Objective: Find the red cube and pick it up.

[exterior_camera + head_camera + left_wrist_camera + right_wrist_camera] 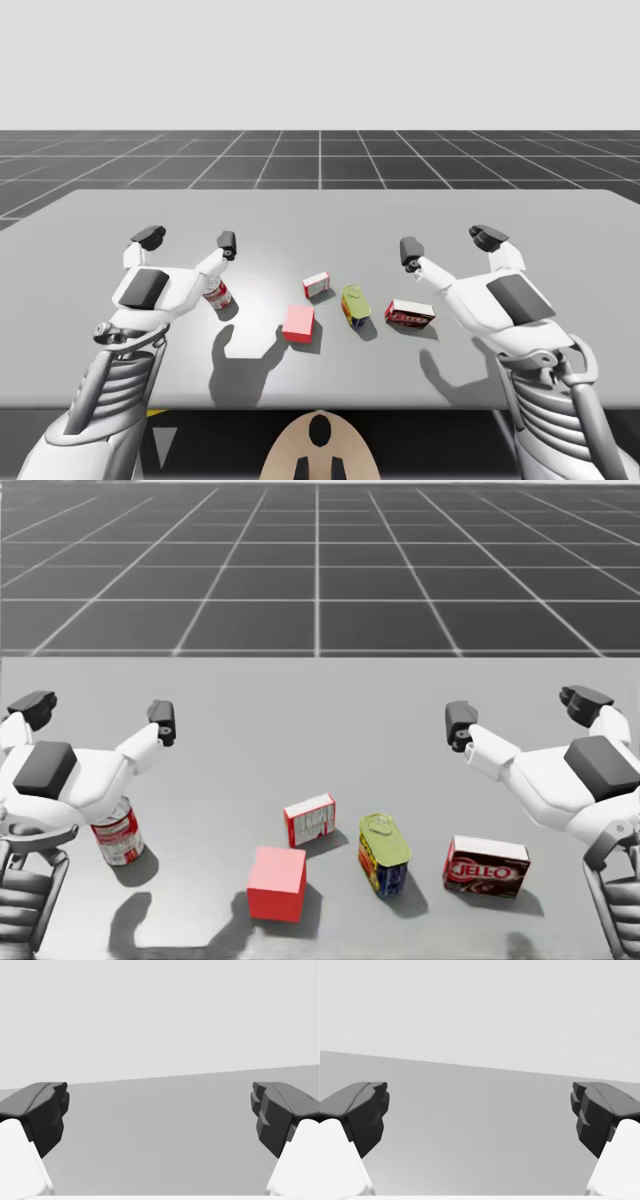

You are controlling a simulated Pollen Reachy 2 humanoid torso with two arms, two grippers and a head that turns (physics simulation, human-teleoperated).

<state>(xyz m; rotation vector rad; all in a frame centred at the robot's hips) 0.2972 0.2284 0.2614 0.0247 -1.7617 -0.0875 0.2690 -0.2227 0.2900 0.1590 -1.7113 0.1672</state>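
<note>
Starting with the high view, a grey table (320, 215) is seen with five things grouped toward its near edge. The red cube (298, 322) lies flat on the table, nearest to that edge, between the two arms and apart from both. A small red-and-white box (317, 285) is set just behind it. A yellow-green tin (355, 305) stands to the cube's right, and a dark red box (410, 314) lies further right. A red-and-white can (217, 293) stands at the left, partly covered by the left hand. The left gripper (188, 240) is held above the table with its fingers spread wide. The right gripper (450, 243) is held likewise, fingers wide apart, near the dark red box.

In the head view, the red cube (277, 882) is found low in the middle, in front of the small red-and-white box (309, 820) and left of the yellow-green tin (383, 854). The dark red box (486, 866) lies beneath the right gripper (522, 712). The red-and-white can (117, 832) stands under the left gripper (97, 712). Both pairs of fingers are parted, and nothing is held.

In the left wrist view, the left gripper (160, 1110) is shown with its fingers far apart, bare tabletop ahead.

In the right wrist view, the right gripper (480, 1110) is shown the same way, fingers far apart over bare tabletop.
</note>
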